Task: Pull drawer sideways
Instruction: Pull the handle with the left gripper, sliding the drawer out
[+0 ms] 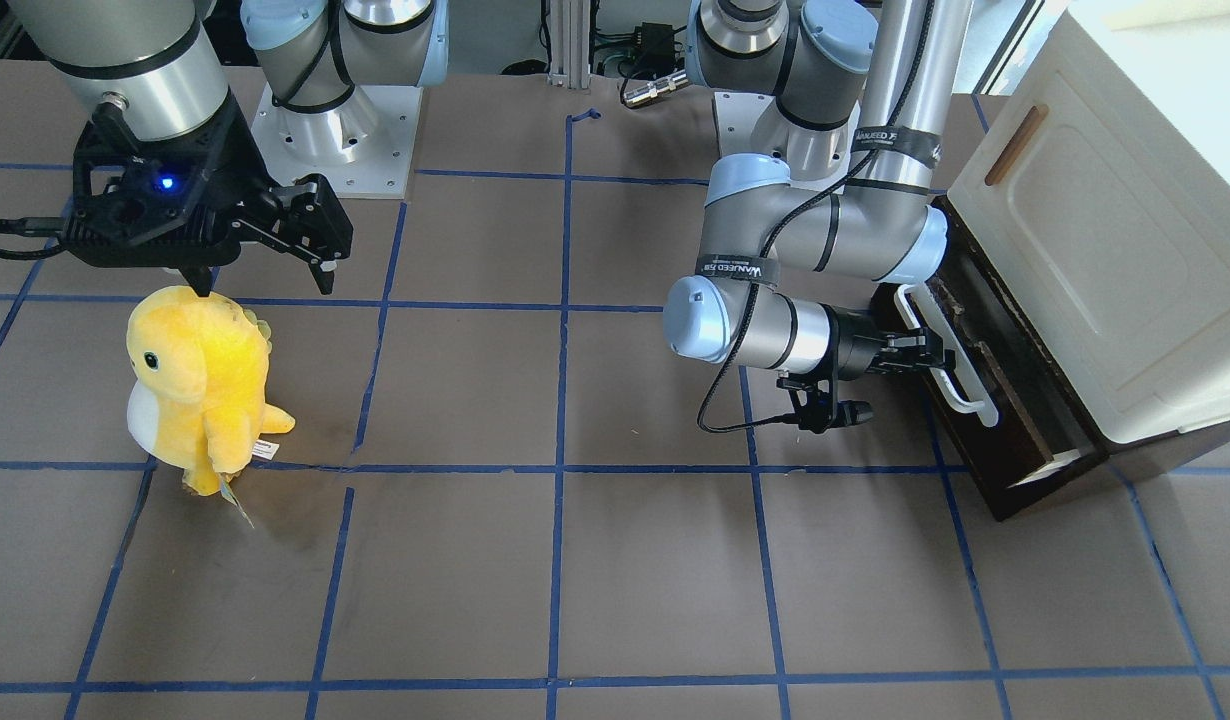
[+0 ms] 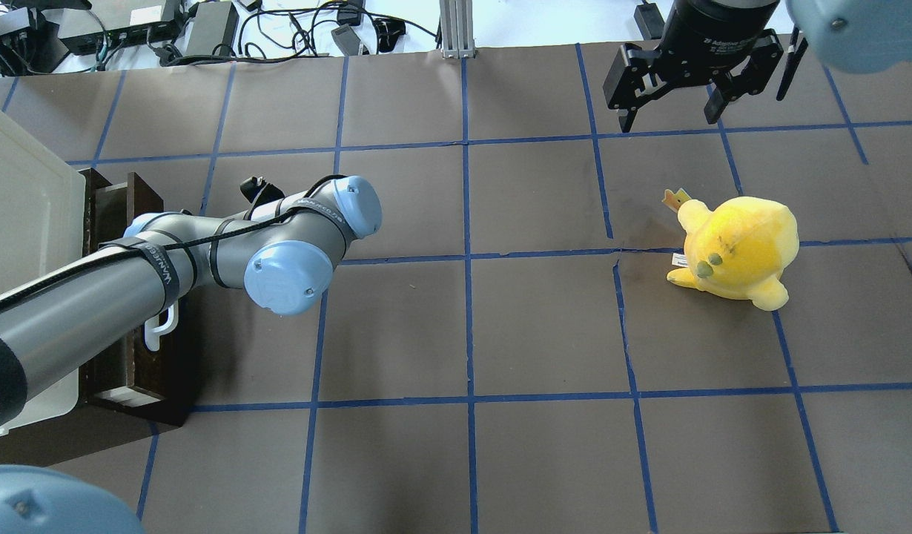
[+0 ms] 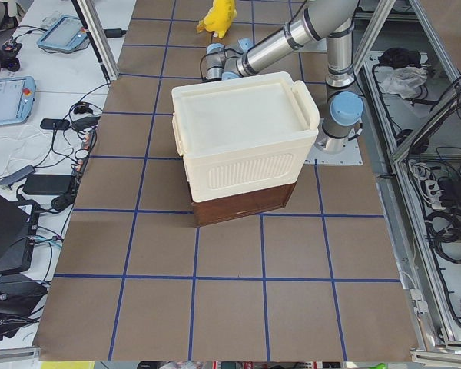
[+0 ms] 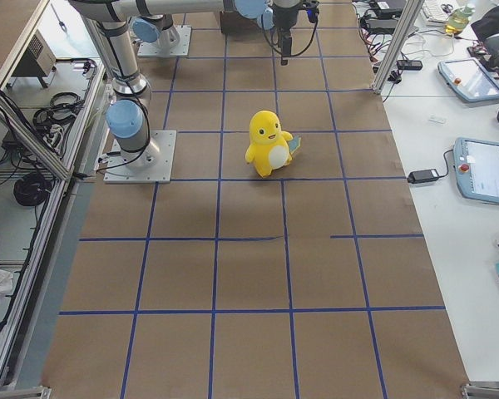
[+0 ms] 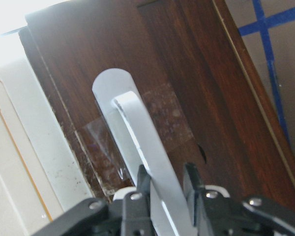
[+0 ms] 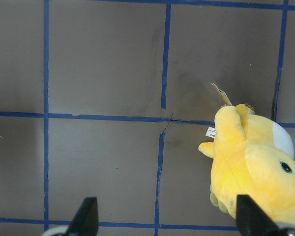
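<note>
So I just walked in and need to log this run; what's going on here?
The left gripper is shut on the white handle of the drawer, which sits partly out from under the cream cabinet. The right gripper is open and empty, hovering over the table near a yellow plush, which nothing touches.

Yellow plush [image 1: 200, 385] upright on table [image 1: 655, 580]; cream cabinet [image 1: 1125, 250].

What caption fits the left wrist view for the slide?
Left gripper with jaws shut on the white bar handle of the dark-fronted drawer.
</note>
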`<state>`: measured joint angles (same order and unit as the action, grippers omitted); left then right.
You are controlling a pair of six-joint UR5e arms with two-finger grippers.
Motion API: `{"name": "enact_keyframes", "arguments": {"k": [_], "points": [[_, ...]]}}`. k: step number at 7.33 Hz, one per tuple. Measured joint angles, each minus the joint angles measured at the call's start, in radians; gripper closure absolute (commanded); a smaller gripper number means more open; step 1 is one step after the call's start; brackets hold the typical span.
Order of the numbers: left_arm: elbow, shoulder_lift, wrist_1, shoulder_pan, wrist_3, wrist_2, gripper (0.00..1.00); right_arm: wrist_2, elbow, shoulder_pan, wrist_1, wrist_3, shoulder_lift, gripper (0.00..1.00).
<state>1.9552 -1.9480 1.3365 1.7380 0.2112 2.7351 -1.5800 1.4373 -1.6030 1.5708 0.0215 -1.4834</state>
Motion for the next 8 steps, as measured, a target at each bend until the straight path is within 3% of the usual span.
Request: {"name": "enact_keyframes", "arguments": {"k": [8], "points": [[-0.049,-0.001,0.018,0.051,-0.005,-0.04,0.77,0.0,0.0,0.0,0.0,0.0,0.0,0.0]]}}
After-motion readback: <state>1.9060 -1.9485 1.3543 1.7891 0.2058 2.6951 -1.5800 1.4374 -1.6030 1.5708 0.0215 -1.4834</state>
